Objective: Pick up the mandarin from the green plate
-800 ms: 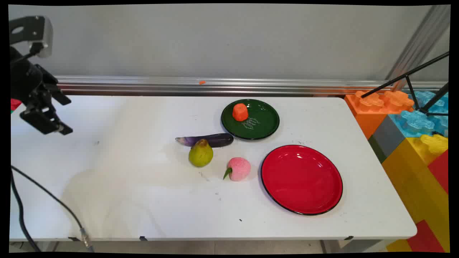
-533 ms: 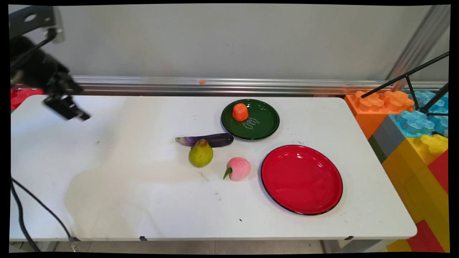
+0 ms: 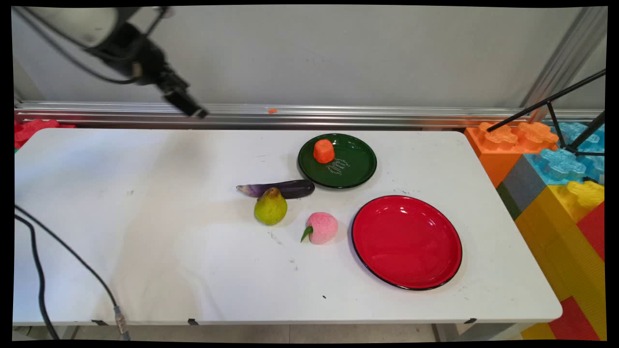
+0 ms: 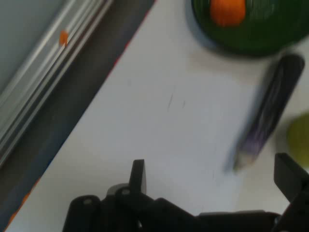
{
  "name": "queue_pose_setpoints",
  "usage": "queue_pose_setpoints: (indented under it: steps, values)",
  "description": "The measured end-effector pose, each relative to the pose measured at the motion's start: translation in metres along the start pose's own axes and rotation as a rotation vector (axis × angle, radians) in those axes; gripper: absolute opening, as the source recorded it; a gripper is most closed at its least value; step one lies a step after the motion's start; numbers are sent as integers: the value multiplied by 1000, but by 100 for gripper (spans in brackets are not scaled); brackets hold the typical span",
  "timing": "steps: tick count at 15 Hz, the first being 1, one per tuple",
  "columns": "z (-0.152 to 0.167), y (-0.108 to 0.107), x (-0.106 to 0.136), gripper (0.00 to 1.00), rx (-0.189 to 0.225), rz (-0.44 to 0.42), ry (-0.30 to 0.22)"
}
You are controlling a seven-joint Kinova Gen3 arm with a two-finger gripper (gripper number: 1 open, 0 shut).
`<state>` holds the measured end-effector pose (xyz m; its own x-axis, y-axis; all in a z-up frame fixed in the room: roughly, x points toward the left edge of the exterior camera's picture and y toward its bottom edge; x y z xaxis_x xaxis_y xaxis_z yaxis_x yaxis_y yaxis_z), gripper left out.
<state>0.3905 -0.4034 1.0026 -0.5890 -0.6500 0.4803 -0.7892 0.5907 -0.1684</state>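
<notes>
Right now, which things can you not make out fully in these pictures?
Hand view: the pear is cut off by the right edge, and the green plate by the top edge.
Main view: the eggplant is partly hidden behind the pear. The green plate's lettering is too small to read.

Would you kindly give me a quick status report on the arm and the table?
End effector open, empty, high over the table's far left. Nearest: eggplant, close to the pear. Orange piece on green plate; peach beside bare red plate.
</notes>
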Motion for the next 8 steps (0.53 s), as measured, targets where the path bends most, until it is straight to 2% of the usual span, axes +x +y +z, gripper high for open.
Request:
queue_pose_setpoints:
  steps: [4,8]
  values:
    - [53,3,37,100,-56,-65,67]
    - [96,5,59,100,-81,-90,95]
